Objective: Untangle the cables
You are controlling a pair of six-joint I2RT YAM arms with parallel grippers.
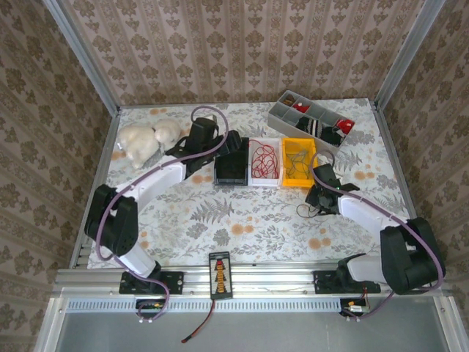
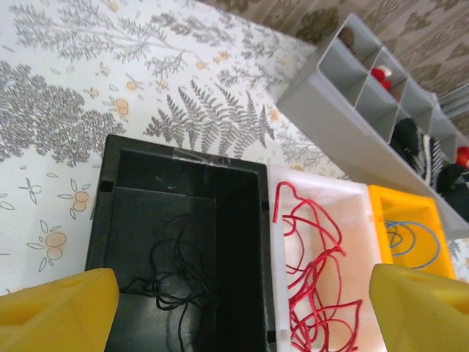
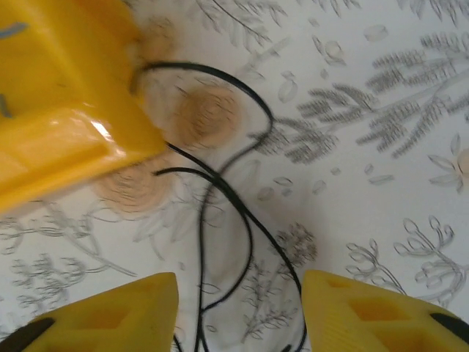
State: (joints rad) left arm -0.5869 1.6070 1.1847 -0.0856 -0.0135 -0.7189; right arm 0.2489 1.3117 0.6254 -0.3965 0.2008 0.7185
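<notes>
The task looks mostly done. Three bins stand in a row: the black bin holds a black cable, and the white bin at its three o'clock holds a red cable. The yellow bin beyond holds a blue cable. A fourth, the loose black cable, lies on the bench at the yellow bin's six o'clock, unsorted. The left gripper has its jaws released and empty over the black bin. The right gripper has its jaws apart astride the loose cable.
</notes>
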